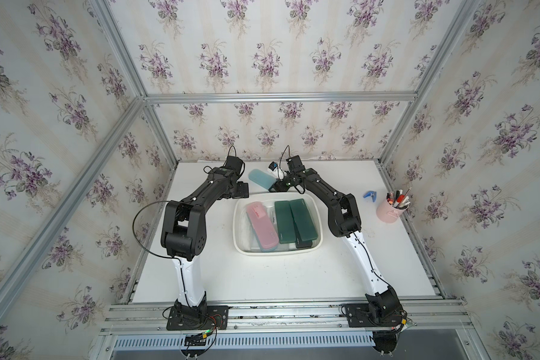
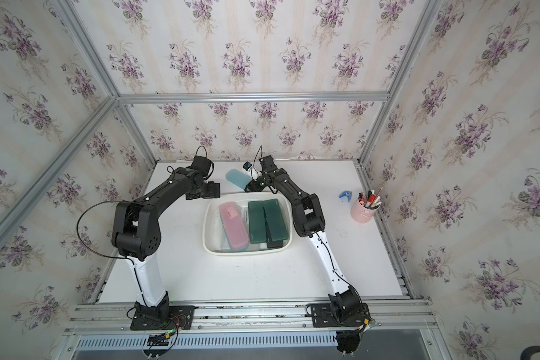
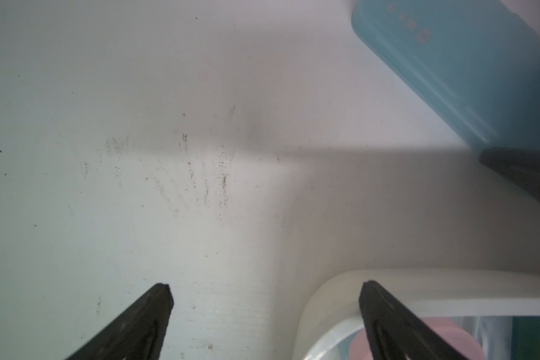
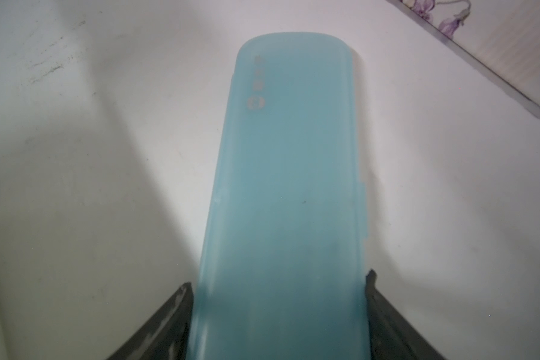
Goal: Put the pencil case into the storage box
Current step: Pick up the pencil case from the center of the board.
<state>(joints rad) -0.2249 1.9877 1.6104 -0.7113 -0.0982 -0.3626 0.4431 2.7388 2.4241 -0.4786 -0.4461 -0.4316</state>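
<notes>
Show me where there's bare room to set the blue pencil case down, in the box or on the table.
Widest free patch: the tabletop between the storage box and the mounting rail. Inside the box only the near-left corner beside the pink pencil case looks bare; the green pencil cases crowd its right half.

Blue pencil case (image 4: 281,202): near end cut off at frame edge; printed marks (image 4: 256,84) blurred, unreadable.
Black case (image 1: 303,244) in storage box (image 1: 278,252): mostly hidden under green cases (image 1: 284,221).
Pens (image 1: 398,198) in pink cup (image 1: 388,213): too small to tell apart.
</notes>
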